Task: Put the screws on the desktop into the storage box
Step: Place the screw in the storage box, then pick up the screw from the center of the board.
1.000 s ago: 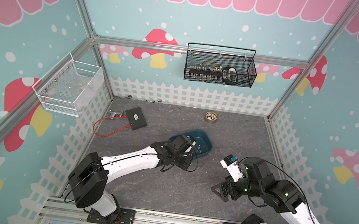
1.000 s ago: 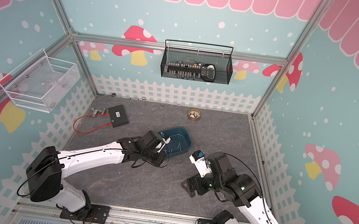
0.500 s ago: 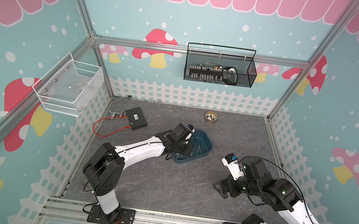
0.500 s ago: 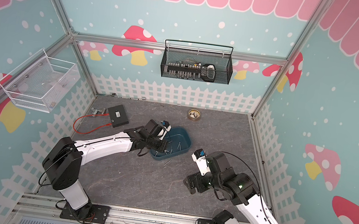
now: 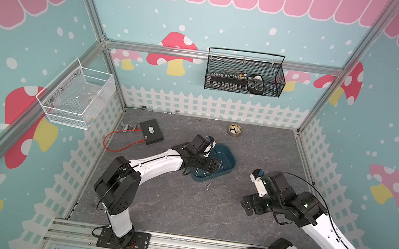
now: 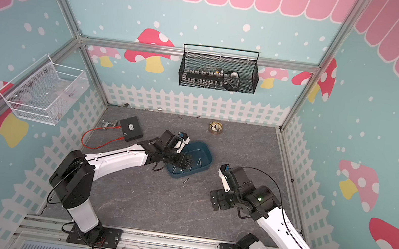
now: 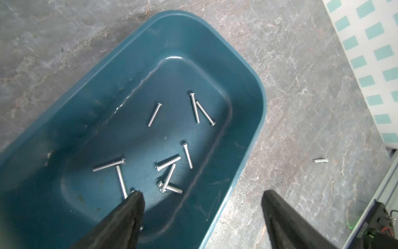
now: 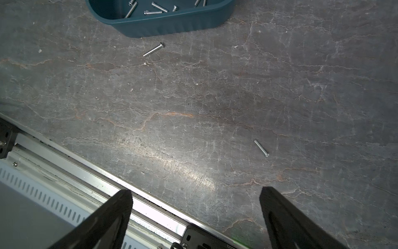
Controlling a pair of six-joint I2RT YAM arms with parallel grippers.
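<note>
Right, from my seat the left gripper [image 7: 202, 194] hangs over one end of the storage box [image 7: 243, 103]. Its jaws stand wide apart with nothing between them, one finger [image 7: 129, 215] above the tub's floor and the other outside the rim, over the desktop [image 8: 193, 97]. I count at least nine screws [image 7: 168, 166] lying loose on the teal bottom, some crossing each other.

Two more lie outside it. One screw [image 8: 153, 49] is on the stone just beside the tub's ribbed outer wall, and both top views show it too [image 5: 209, 184]. A second screw [image 8: 261, 148] sits well out from the box on bare desktop.

My right gripper [image 8: 195, 190] is also spread wide and holds nothing, well above the desktop's right front part, short of the aluminium rail [image 8: 71, 151], well apart from the box.

Further back I see the flat black box [image 5: 151, 132] with its red cable [image 5: 116, 142], a tape roll [image 5: 234, 130], and the black mesh basket [image 5: 245, 76] on the wall.
</note>
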